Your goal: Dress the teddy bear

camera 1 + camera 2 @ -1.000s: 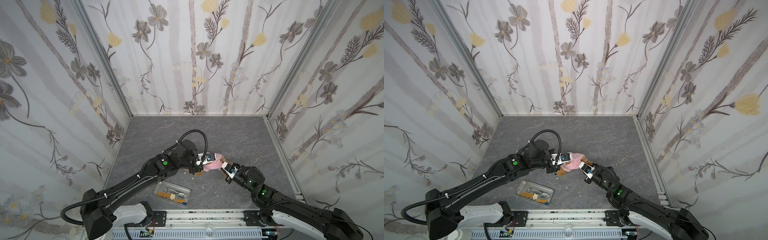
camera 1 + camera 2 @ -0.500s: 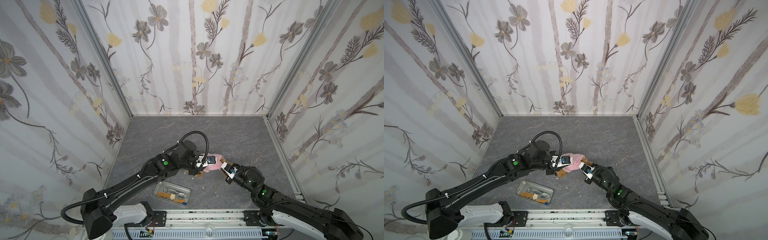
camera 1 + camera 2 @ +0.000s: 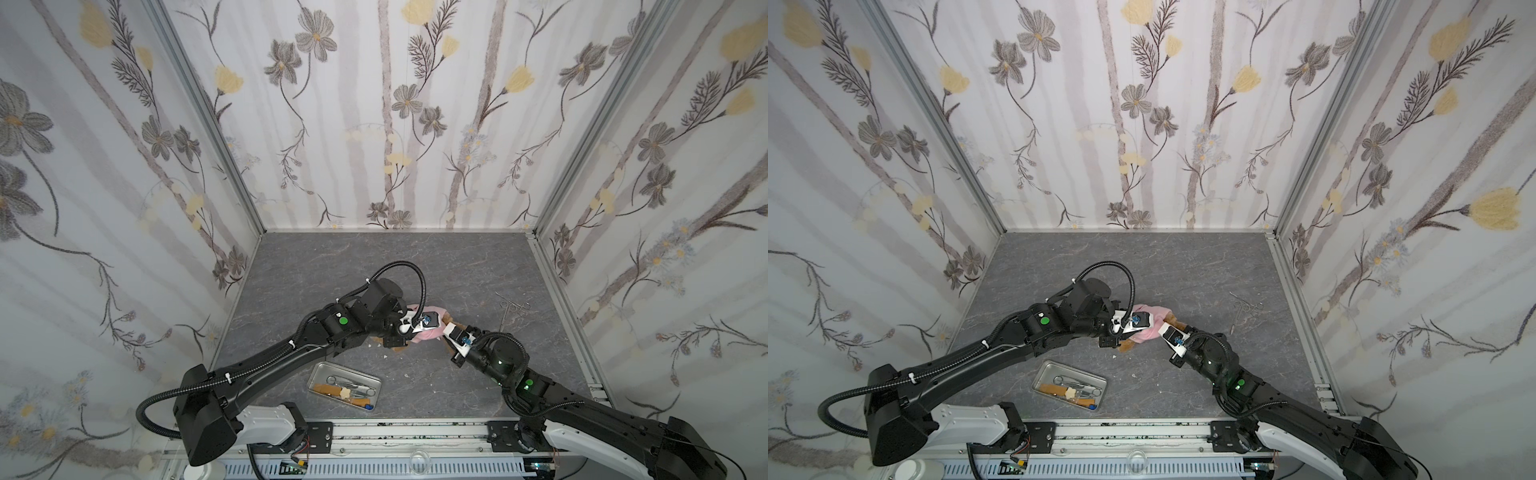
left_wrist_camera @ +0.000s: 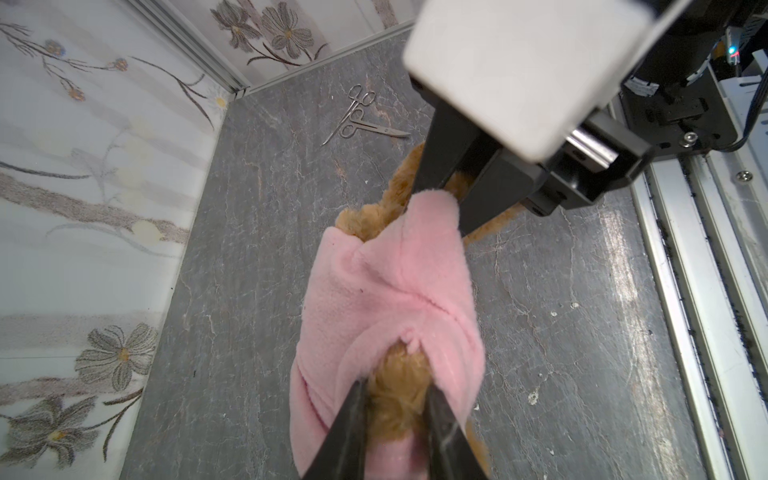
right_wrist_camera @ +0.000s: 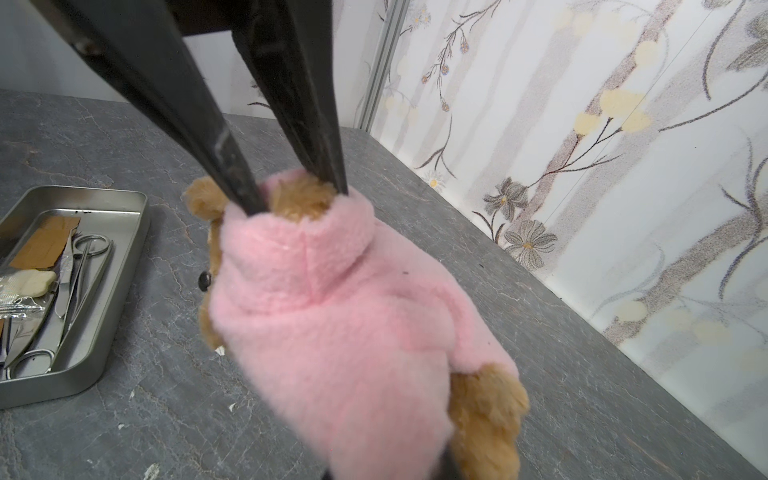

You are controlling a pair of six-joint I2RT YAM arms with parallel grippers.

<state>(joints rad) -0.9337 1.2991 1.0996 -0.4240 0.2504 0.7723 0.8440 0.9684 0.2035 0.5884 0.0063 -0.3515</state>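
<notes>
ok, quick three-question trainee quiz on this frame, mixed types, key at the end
1. True or false: the metal tray is empty.
2. The right pincer is shut on: A) the hem of the pink shirt, B) the tray, C) nothing?
3. Short answer: which tools lie loose outside the tray?
Key: 1 false, it holds tools. 2 A, with the teddy bear inside the shirt. 3 the scissors.
</notes>
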